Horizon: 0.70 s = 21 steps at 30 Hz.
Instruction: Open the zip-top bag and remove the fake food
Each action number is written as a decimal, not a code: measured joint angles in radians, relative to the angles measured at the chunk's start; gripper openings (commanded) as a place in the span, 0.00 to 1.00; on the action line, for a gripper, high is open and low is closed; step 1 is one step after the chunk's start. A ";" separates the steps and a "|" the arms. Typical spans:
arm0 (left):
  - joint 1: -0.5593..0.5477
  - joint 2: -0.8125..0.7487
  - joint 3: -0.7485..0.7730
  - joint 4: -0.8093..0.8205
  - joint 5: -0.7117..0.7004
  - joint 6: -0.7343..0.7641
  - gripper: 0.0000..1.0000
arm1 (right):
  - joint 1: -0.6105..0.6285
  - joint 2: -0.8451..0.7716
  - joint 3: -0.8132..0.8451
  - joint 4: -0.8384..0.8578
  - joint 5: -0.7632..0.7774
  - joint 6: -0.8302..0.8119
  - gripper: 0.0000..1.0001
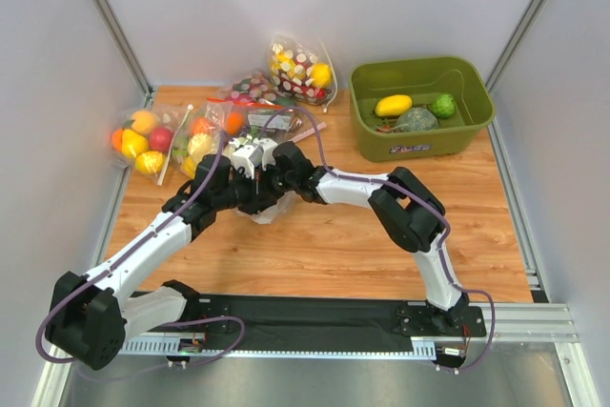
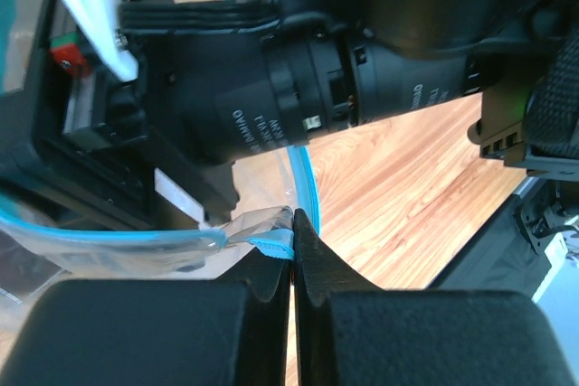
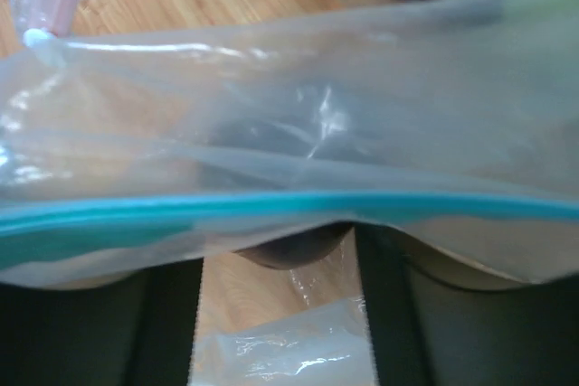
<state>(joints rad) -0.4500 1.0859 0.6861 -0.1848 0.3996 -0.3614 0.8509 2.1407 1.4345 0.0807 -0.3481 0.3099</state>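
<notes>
Black-and-white, both arms reach in over the middle of the wooden table (image 1: 334,245) and meet wrist to wrist: the left arm runs up diagonally from its base at lower left, the right arm folds back at a sharp elbow and points leftward. Left gripper (image 2: 293,246): jaws pressed together, pinching a corner of the zip-top bag (image 1: 272,207) at its teal zipper strip (image 2: 109,240). Right gripper (image 3: 280,314): its two dark fingers (image 3: 99,327) stand apart with film and wood showing between them, the bag's edge draped across in front; whether they grip the film cannot be told. Bag: clear, soft, crumpled plastic, lying under the two wrists in the top view and mostly hidden by them, so whether its mouth is open is not readable. Green bin (image 1: 367,111), far right of the table, well apart from the bag, holds fake food (image 1: 416,119): a yellow lemon shape, a green ball, a grey-green leafy piece. Other bags of fruit (image 1: 143,140) sit grouped at far left, one polka-dot bag (image 1: 297,69) behind.
</notes>
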 measured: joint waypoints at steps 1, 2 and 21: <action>0.000 0.000 0.000 0.001 0.003 0.000 0.00 | 0.003 0.001 0.000 0.006 -0.004 0.005 0.46; 0.000 0.000 0.000 0.003 0.007 0.000 0.00 | 0.005 0.002 0.001 0.008 -0.006 0.008 0.38; 0.056 -0.072 0.001 -0.081 -0.118 -0.003 0.00 | -0.066 -0.223 -0.167 -0.032 0.027 0.006 0.21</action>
<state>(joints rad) -0.3943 1.0138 0.6872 -0.2661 0.2813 -0.3645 0.7853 1.9179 1.2671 0.0483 -0.3210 0.3164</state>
